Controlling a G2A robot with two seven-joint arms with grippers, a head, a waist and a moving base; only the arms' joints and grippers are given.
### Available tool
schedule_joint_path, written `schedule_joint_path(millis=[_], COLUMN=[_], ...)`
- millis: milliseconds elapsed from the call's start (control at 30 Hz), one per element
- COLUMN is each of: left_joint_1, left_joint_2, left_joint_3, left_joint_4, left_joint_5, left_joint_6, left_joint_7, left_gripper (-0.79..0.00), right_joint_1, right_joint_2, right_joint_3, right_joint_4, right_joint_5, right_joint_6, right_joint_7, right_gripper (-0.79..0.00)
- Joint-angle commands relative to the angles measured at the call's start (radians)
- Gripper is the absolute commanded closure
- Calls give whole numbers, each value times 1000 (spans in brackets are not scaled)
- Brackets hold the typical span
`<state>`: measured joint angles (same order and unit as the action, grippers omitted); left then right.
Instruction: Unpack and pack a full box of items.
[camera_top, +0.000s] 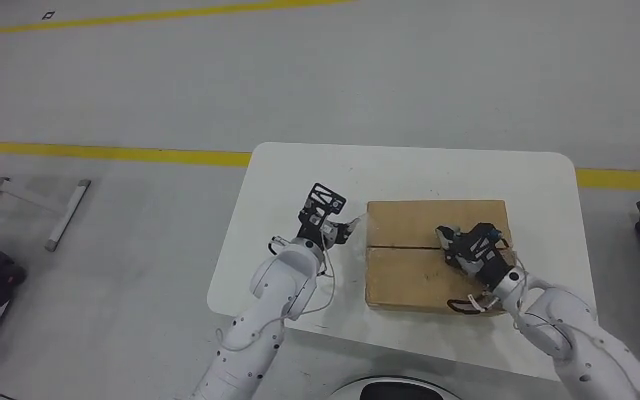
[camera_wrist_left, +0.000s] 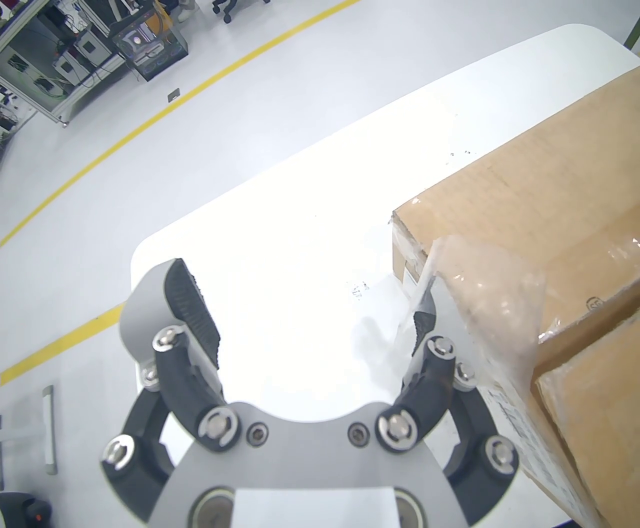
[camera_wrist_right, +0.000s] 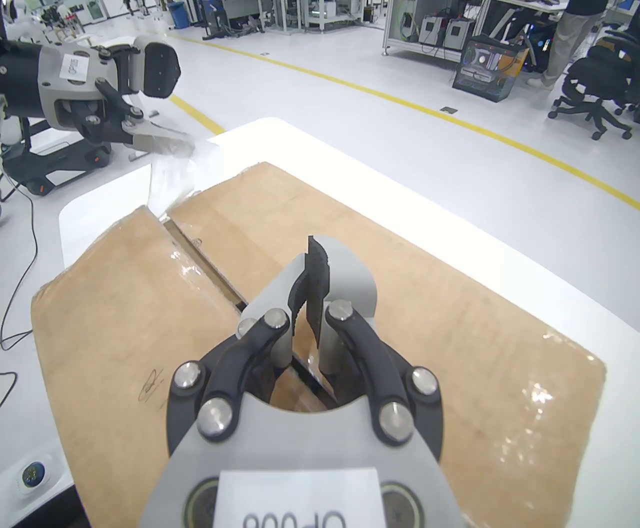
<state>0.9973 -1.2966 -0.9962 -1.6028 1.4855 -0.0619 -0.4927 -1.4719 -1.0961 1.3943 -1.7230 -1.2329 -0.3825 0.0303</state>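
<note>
Left wrist view has the left claw (camera_wrist_left: 305, 292) spread wide beside the cardboard box (camera_wrist_left: 540, 200) on the table (camera_wrist_left: 300, 200). A peeled strip of clear tape (camera_wrist_left: 480, 295) clings to one finger and seems joined to the box's corner. Pulling away could drag the box, or the sticky tape may refuse to drop. The right claw (camera_wrist_right: 316, 272), pinched shut on nothing, sits over the centre seam (camera_wrist_right: 200, 260); shut fingers may slip off the flaps

Bright light; glare on table (camera_wrist_left: 280, 240), box (camera_wrist_right: 535, 395)
</note>
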Motion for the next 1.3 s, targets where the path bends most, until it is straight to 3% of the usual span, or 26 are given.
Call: schedule_joint_path(millis=[0, 300, 567, 600, 633, 700, 1267], left_joint_1=[7, 25, -14, -18, -22, -26, 33], left_joint_2=[0, -3, -17, -19, -20, -21, -18], left_joint_3=[-7, -34, 13, 18, 23, 31, 36], left_joint_4=[-6, -15, 34, 39, 45, 50, -2], left_joint_5=[0, -33, 10, 13, 19, 44, 164], left_joint_6=[-3, -11, -30, -40, -51, -68, -116], left_joint_7=[-2, -12, -20, -19, -19, -16, 27], left_gripper=[-785, -785, -785, -680, -382, 0, 0], right_joint_1=[0, 22, 23, 23, 24, 25, 48], right_joint_2=[0, -5, -7, -8, -8, -9, -15], right_joint_3=[-3, -23, -24, -24, -23, -23, -31], right_joint_4=[8, 34, 34, 34, 34, 34, 47], right_joint_5=[-13, -26, -22, -19, -16, -11, 0], right_joint_6=[-1, 20, 24, 26, 29, 31, 29], right_joint_7=[9, 5, 14, 16, 16, 20, 31], right_gripper=[0, 0, 0, 0, 0, 0, 0])
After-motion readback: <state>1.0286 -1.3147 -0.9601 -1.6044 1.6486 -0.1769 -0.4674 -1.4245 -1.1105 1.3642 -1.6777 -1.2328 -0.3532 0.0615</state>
